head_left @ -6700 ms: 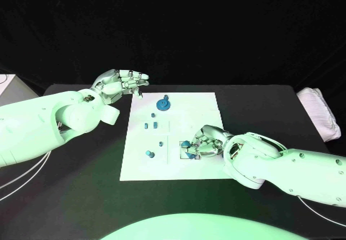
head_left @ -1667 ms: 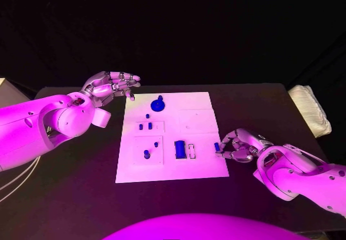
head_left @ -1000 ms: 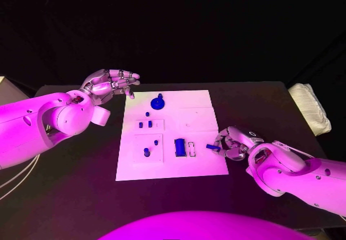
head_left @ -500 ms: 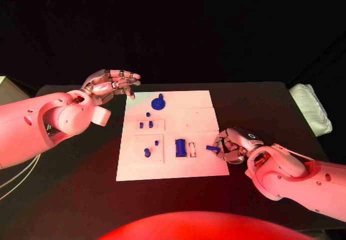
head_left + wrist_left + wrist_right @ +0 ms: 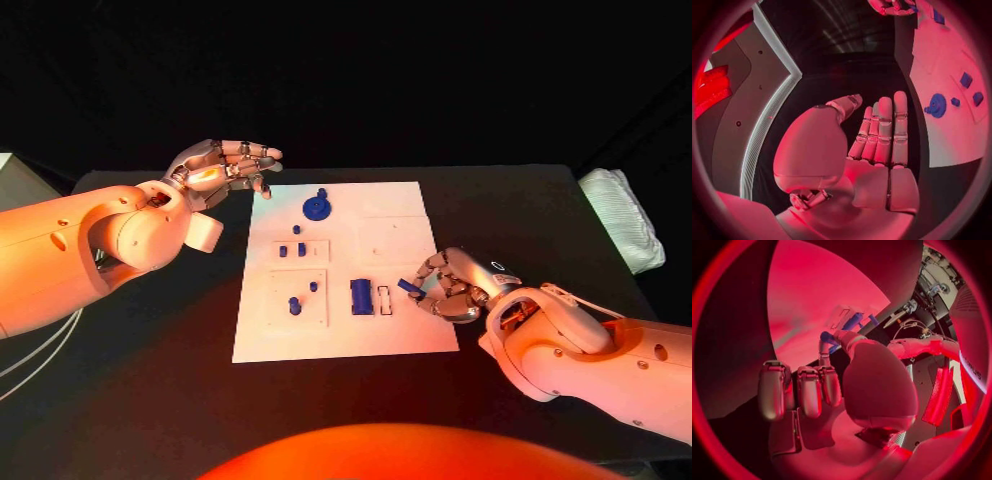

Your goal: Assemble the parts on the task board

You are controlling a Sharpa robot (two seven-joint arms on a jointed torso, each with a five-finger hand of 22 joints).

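Note:
The white task board [image 5: 404, 240] lies in the middle of the black table. On it are a round blue part [image 5: 317, 207], several small blue parts [image 5: 293, 250] and a blue block [image 5: 361, 296] next to an empty narrow slot [image 5: 384, 298]. My right hand [image 5: 450, 287] hovers at the board's right edge and pinches a small blue part [image 5: 410, 288] just right of that slot. In the right wrist view, thumb and finger hold the same part [image 5: 826, 337] above the board [image 5: 811, 300]. My left hand [image 5: 224, 170] is raised off the board's far left corner, holding nothing, its fingers [image 5: 882, 130] stretched out.
A folded white cloth [image 5: 627, 220] lies at the table's right edge. A white box [image 5: 15, 170] stands past the left edge. The left wrist view shows the board [image 5: 942, 135] with the round part [image 5: 937, 105].
My right hand carried the small blue part left from the board's right edge toward the slot. The left hand stayed put.

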